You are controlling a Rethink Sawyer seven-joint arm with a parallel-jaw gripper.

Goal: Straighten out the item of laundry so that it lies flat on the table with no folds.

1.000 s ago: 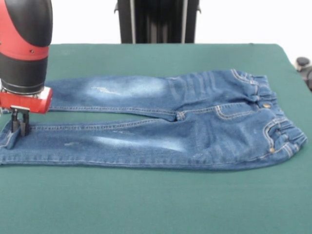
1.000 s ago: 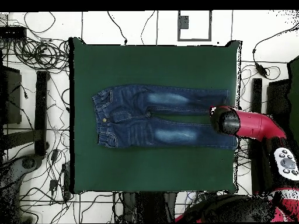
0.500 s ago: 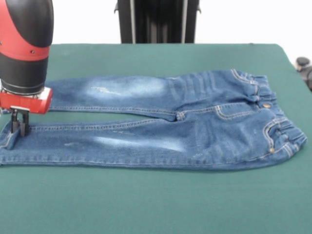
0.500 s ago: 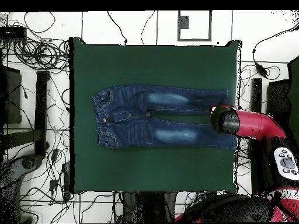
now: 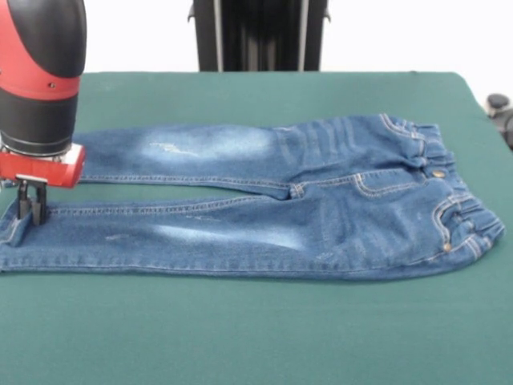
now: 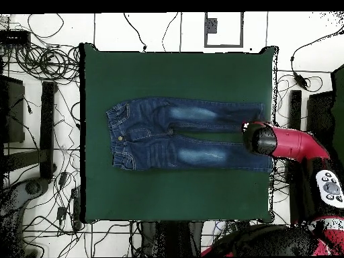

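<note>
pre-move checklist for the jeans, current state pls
1. Small blue denim jeans lie flat, both legs extended: ok.
2. Visible folds or bunching: none seen except the gathered waistband: ok.
3. Jeans fully on the dark green felt table: ok.
4. Gripper at the hem of the nearer leg in the front view: ok.
5. Jaws appear closed on the fabric; pinch or just contact: cannot tell.
6. Red and black arm covers the leg ends in the overhead view: cannot tell.

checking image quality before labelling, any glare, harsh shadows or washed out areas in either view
Front view: even, soft light; the jeans cast only a thin shadow on the table, the pincer shows dark at the leg end, and the background above the table is blown out white. Overhead view: the jeans and table are evenly lit, no glare.
</note>
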